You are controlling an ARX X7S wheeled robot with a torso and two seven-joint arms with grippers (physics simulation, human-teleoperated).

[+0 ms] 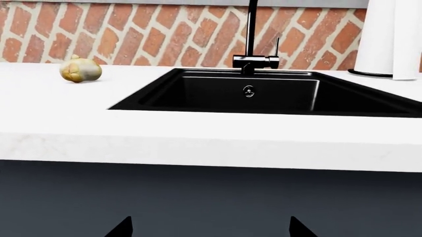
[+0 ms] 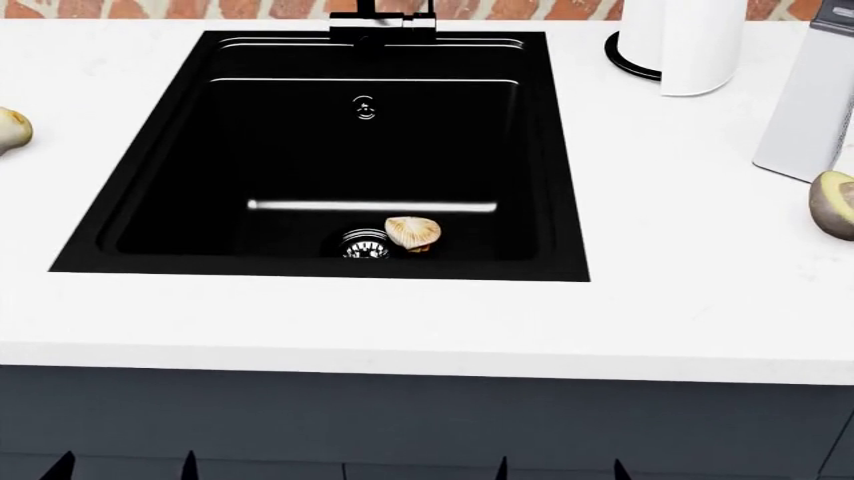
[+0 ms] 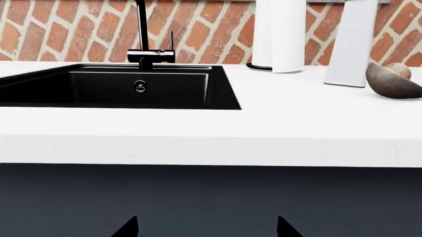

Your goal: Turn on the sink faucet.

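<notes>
The matte black sink faucet point(image 1: 252, 34) stands behind the sink point(image 1: 264, 91) against the brick wall, with its thin lever handle point(image 1: 277, 47) upright beside the stem. Only its base point(image 2: 383, 25) shows in the head view; it also shows in the right wrist view point(image 3: 142, 34). The sink point(image 2: 174, 160) is a deep black basin with a chrome drain strainer point(image 2: 364, 244) and a round overflow point(image 2: 364, 108). My left gripper point(image 1: 211, 232) and right gripper point(image 3: 203, 232) are both open and empty, low in front of the dark cabinet, far from the faucet.
A pale garlic-like piece point(image 2: 412, 233) lies in the basin by the drain. A pale round vegetable point(image 1: 80, 70) sits on the white counter point(image 2: 400, 330) left of the sink. A paper towel roll point(image 2: 682, 40), a grey block point(image 2: 809, 100) and a brown avocado-like half point(image 2: 833, 203) stand right of it.
</notes>
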